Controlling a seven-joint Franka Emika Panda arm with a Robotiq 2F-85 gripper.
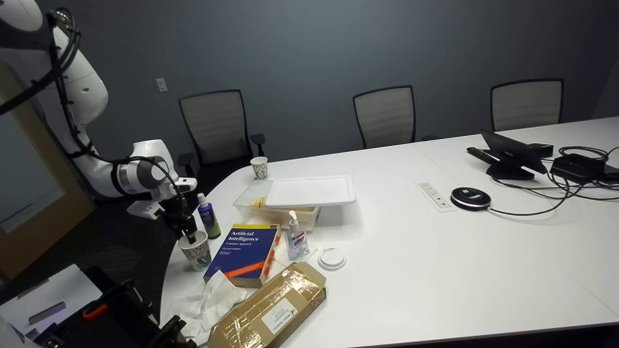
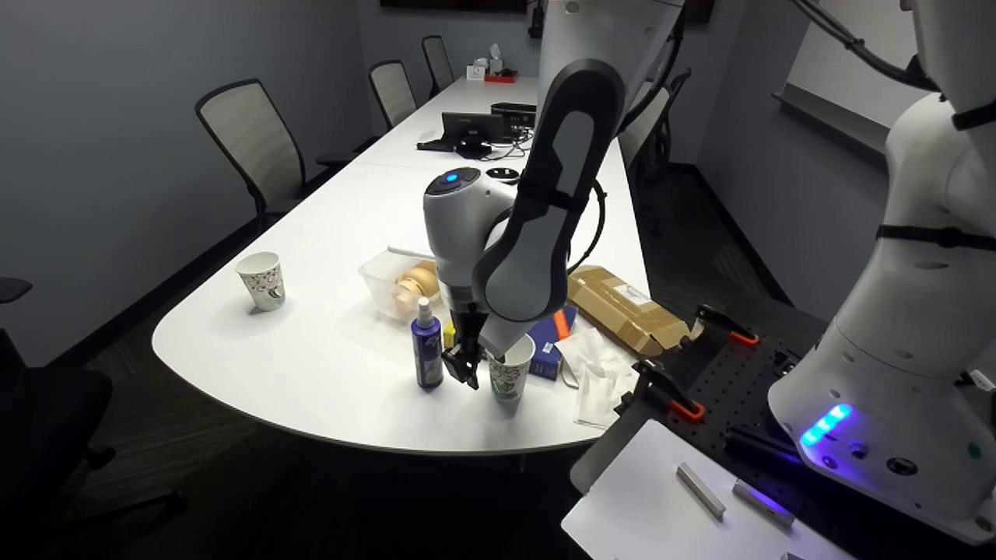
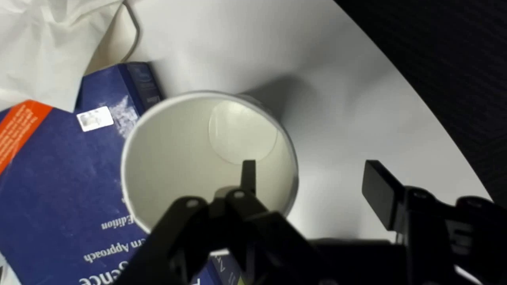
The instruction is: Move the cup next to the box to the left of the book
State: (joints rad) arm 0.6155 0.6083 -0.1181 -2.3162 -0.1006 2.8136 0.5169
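Cup (image 1: 197,254) stands on the table (image 1: 464,270) betw. the book (image 1: 246,251) & the rounded end edge, left of the book in an exterior view, so it's prob. at its goal spot alr. Gripper (image 3: 309,178) is spread wide astride the rim, one finger (image 3: 248,174) inside the cup, the other outside & well clear of it, so nothing's held; I'd call it the release step, tho a pre-grasp pose can't be ruled out. Next: if placed, go straight up w/o snagging the rim; if not, squeeze the cup's side lightly, then lift.
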